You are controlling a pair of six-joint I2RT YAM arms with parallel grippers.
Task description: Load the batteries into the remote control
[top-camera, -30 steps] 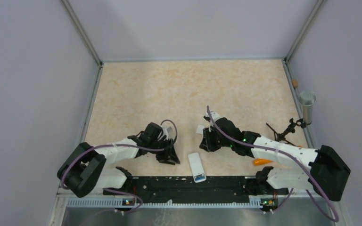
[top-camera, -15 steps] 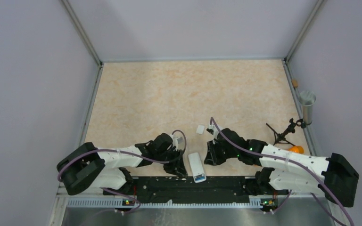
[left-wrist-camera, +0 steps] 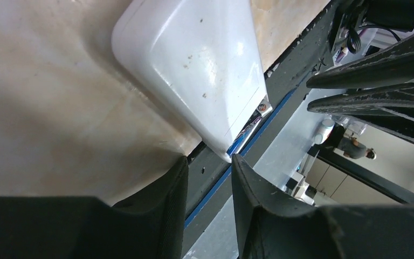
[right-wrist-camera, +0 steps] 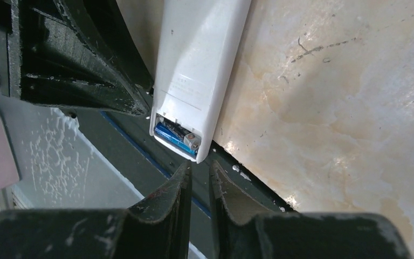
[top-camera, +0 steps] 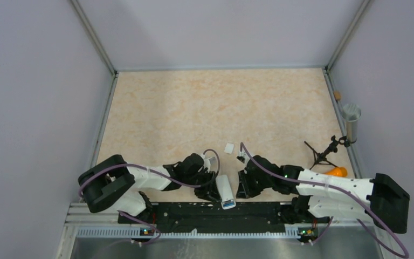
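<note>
The remote control [top-camera: 224, 189] lies back up at the table's near edge, white, with its battery bay open at the near end. A blue battery [right-wrist-camera: 176, 135] lies in that bay, also showing as a blue patch [top-camera: 228, 204] from above. My left gripper [top-camera: 214, 193] sits against the remote's left side, open, its fingertips [left-wrist-camera: 209, 157] just short of the remote's [left-wrist-camera: 194, 65] near corner. My right gripper [top-camera: 241, 191] is on the remote's right side, its jaws [right-wrist-camera: 199, 164] a narrow slit apart and empty, just below the bay end of the remote [right-wrist-camera: 199, 59].
A small white piece [top-camera: 229, 147] lies on the table behind the remote. An orange tapered object [top-camera: 335, 172], a black stand [top-camera: 323, 151] and a metal cylinder [top-camera: 350, 121] are at the right edge. The black mounting rail [top-camera: 221, 213] runs under the remote's end.
Both grippers have come toward the near edge and closed in on the remote from either side. The orange object now lies farther right. The remote has not shifted.
</note>
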